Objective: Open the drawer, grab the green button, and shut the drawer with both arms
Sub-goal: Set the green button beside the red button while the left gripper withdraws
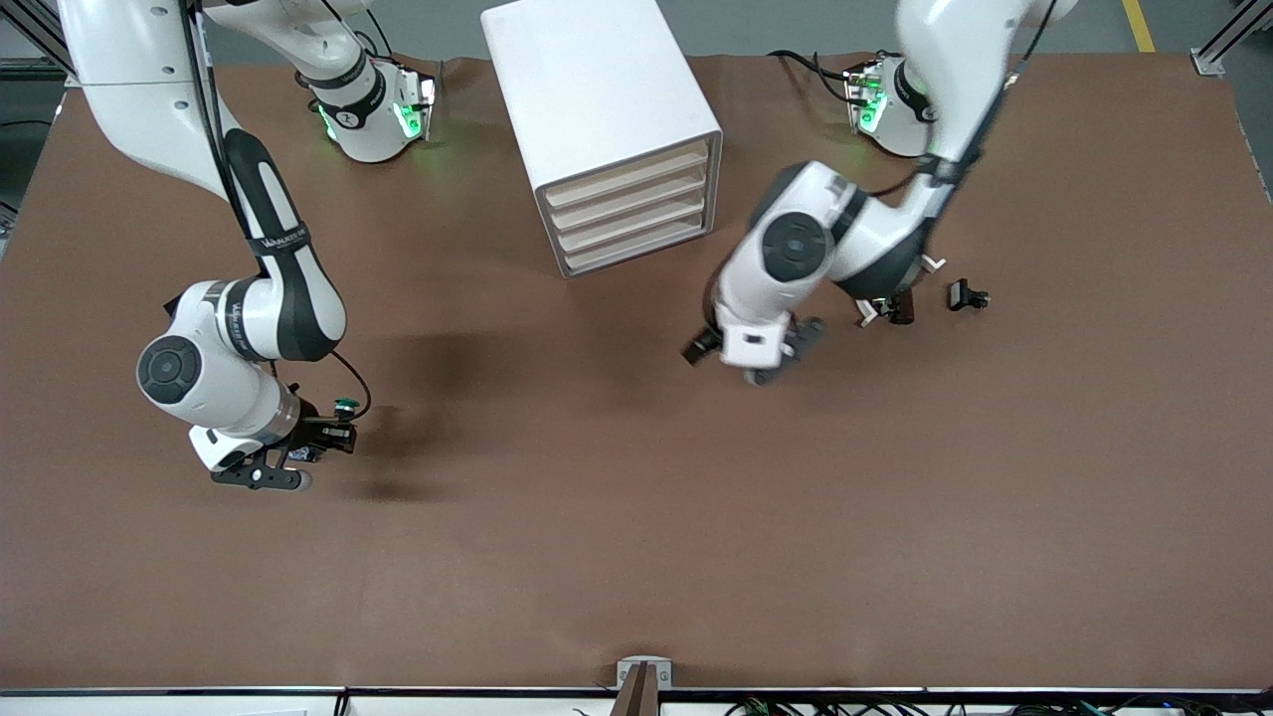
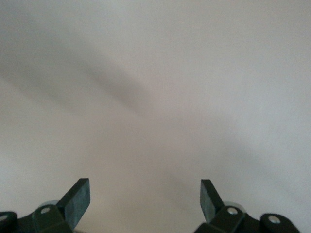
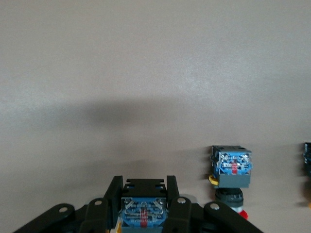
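Observation:
The white cabinet (image 1: 597, 89) stands at the middle of the table, close to the arms' bases. All four cream-fronted drawers (image 1: 629, 204) sit flush and shut. My right gripper (image 1: 323, 438) is low over the table toward the right arm's end. It is shut on the button, whose green cap (image 1: 345, 405) shows at the fingers. The right wrist view shows the held button's blue base (image 3: 144, 209) between the shut fingers of the right gripper (image 3: 144, 194). My left gripper (image 1: 753, 360) is open and empty over bare table. Its fingers stand wide apart in the left wrist view (image 2: 145, 199).
A red-capped button (image 3: 232, 170) lies on the table beside my right gripper. Part of another button (image 3: 307, 160) shows at the edge of that view. Two small dark parts (image 1: 898, 309) (image 1: 967, 296) lie on the table by the left arm's elbow.

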`<state>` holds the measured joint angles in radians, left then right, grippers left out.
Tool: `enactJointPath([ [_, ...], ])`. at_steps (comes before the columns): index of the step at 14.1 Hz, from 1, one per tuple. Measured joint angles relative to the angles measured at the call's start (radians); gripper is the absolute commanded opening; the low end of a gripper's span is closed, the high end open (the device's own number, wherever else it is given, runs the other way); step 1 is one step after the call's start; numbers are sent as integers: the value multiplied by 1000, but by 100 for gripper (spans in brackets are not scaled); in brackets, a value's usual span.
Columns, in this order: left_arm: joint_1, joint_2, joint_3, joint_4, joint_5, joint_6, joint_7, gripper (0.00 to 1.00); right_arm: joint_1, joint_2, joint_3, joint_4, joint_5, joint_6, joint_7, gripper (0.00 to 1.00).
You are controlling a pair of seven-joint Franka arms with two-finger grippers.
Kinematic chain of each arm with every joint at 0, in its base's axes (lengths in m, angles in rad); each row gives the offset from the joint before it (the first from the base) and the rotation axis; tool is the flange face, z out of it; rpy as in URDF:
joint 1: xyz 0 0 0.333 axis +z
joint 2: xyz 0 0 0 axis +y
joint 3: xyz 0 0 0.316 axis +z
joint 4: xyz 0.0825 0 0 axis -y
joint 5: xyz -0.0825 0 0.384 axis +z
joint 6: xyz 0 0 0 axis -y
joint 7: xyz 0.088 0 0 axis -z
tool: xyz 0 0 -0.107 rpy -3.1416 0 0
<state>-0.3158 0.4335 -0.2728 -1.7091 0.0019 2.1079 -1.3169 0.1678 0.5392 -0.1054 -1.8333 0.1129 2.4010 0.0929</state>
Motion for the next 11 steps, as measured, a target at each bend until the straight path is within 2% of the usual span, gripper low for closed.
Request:
enactJointPath([
  [3, 125, -24, 2, 116, 67, -131, 82, 100, 0, 34, 0, -3, 0, 62, 0, 0],
  [6, 244, -49, 4, 193, 74, -207, 212, 100, 0, 69, 3, -5, 0, 99, 0, 0],
  [8, 318, -70, 4, 254, 74, -305, 302, 100, 0, 80, 7, -5, 0, 103, 0, 0],
  [11, 376, -92, 3, 336, 74, -461, 403, 100, 3, 89, 13, -5, 0, 103, 0, 0],
])
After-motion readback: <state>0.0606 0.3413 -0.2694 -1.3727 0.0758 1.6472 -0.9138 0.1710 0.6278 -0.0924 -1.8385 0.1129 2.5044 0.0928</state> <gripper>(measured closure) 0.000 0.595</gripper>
